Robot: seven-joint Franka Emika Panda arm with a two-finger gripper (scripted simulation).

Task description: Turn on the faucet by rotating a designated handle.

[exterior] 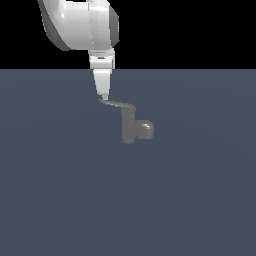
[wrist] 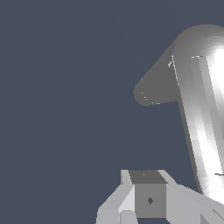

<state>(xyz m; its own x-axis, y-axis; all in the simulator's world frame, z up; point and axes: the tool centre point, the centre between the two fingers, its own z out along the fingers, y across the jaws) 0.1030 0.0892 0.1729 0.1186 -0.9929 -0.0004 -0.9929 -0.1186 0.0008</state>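
Hiding handle (exterior: 117, 104) tip: fingers (exterior: 103, 95)

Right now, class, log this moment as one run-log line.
stage: contact approach | gripper: at handle tip, jaw state unclear | faucet: upright | spout: toward exterior view's right

Bare simulated test scene: flat slate-grey floor (exterior: 60, 200), black void behind, lone untextured grey faucet (exterior: 131, 127).

A flat slate-blue floor (exterior: 65, 200) — under a plain black backdrop (exterior: 190, 30).
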